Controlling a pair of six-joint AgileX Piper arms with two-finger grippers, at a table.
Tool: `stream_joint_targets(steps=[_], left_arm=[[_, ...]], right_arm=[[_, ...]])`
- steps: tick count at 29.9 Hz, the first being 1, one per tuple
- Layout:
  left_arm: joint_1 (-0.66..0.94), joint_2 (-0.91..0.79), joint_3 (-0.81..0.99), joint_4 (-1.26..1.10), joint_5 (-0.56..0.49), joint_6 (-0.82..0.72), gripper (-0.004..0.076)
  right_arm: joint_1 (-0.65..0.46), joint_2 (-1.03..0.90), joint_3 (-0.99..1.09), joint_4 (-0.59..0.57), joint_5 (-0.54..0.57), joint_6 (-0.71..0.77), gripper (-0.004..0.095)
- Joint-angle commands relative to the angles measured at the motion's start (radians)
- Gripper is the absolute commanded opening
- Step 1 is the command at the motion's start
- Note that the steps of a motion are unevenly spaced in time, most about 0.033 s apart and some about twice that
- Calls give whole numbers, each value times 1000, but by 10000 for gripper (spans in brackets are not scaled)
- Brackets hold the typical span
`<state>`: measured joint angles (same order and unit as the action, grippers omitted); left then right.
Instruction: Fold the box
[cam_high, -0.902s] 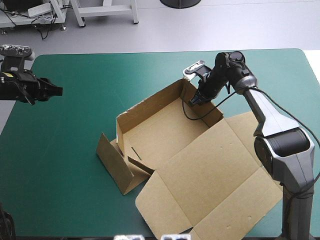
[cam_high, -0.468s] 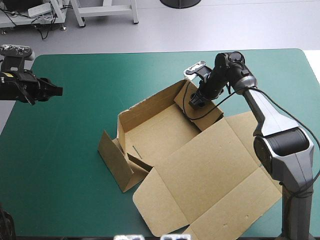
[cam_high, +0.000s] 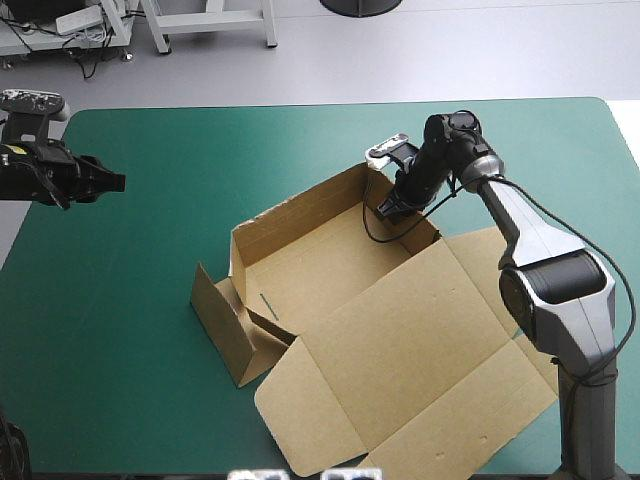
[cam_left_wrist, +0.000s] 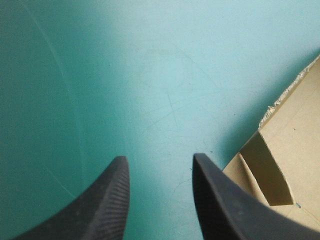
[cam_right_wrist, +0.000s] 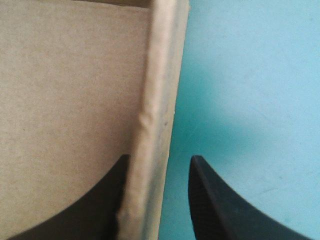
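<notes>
Spreading over the middle of the table (cam_high: 130, 330) and on toward its near right corner, the brown box (cam_high: 330, 270) lies half raised on the teal-green cover. Its tray part sits at the middle. The far wall (cam_high: 300, 205) stands upright, and a shorter right wall (cam_high: 418, 228) meets it at the corner nearest the table's far edge. The broad lid (cam_high: 420, 370) lies flat, reaching from the tray almost to the near edge. At the box's left end a side panel (cam_high: 222, 335) leans outward, with a small flap (cam_high: 268, 322) folded in beside it.

The right arm reaches in from the right edge, and the right gripper (cam_high: 390, 205) is at the box's far right corner, down over the top of a wall. In the right wrist view (cam_right_wrist: 160, 159) its black fingers (cam_right_wrist: 215, 210) have just closed, astride the raw edge of the board (cam_right_wrist: 155, 100). One finger is on the brown inner side, touching the edge; the other is out over the cover, against the board's outer side. The board is clamped.

The left gripper (cam_high: 112, 181) hangs by the table's left edge toward the far corner, well apart from the box. In its own view (cam_left_wrist: 159, 158) the fingers are spread and hold nothing, with bare cover between them. One torn-edged corner of the box (cam_left_wrist: 295, 145) shows ahead and off to one side.
</notes>
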<state>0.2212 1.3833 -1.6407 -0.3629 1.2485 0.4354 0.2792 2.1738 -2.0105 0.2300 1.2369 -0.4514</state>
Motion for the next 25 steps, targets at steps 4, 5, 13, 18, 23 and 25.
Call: stream_joint_targets(steps=[4,5,13,18,23,25], left_arm=[[-1,-27,-25,-42,36,3,296],[-1,-27,-25,-42,32,3,296],[-1,-27,-25,-29,-17,-1,296],[-1,-27,-25,-29,-67,-14,296],[-1,-27,-18,-29,-121,-25,296],[-1,-22,-5,-27,-138,-27,296]], right_arm=[[-2,-73,-22,25,17,26,-18],[-6,-88,-24,49,17,26,-18],[-132,-285,-108,375,17,-39,-18],[-257,-441,-135,515,17,-69,-18],[-387,-543,-135,678,17,-84,-18],[-430,-564,-135,769,17,-94,-18]])
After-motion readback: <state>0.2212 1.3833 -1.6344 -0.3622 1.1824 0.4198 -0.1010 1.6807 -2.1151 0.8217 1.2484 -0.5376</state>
